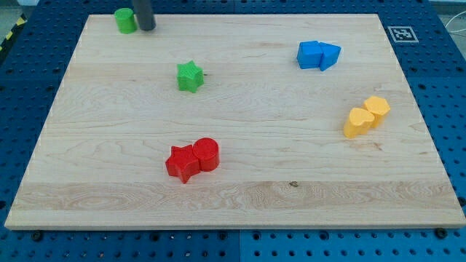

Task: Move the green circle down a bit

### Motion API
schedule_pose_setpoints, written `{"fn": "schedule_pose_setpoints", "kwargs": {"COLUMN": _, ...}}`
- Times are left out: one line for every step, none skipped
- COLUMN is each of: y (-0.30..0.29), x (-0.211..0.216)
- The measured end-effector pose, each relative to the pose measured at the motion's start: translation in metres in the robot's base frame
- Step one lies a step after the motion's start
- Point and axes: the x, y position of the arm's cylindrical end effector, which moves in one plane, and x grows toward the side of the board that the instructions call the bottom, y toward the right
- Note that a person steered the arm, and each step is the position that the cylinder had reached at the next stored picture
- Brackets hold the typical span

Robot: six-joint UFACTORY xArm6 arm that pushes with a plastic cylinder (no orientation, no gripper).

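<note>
Tip [147, 29] (bare rod, nothing grasped) is sitting just right of green circle [125, 20]; I'm needing to get above it, then push down.

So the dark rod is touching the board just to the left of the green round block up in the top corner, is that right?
Not quite. The camera view shows my tip just to the right of the green circle, not the left. The rest holds: both sit at the top left corner of the board.
</note>
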Motion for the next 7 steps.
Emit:
{"fn": "schedule_pose_setpoints", "kwargs": {"y": 0.002, "x": -0.024}}
{"fn": "schedule_pose_setpoints", "kwargs": {"y": -0.012, "x": -0.028}}
{"fn": "schedule_pose_setpoints", "kwargs": {"y": -0.049, "x": -0.029}}
{"fn": "schedule_pose_setpoints", "kwargs": {"y": -0.067, "x": -0.029}}
{"fn": "schedule_pose_setpoints", "kwargs": {"y": -0.067, "x": -0.029}}
{"fn": "schedule_pose_setpoints", "kwargs": {"y": -0.041, "x": -0.005}}
{"fn": "schedule_pose_setpoints", "kwargs": {"y": 0.024, "x": 0.040}}
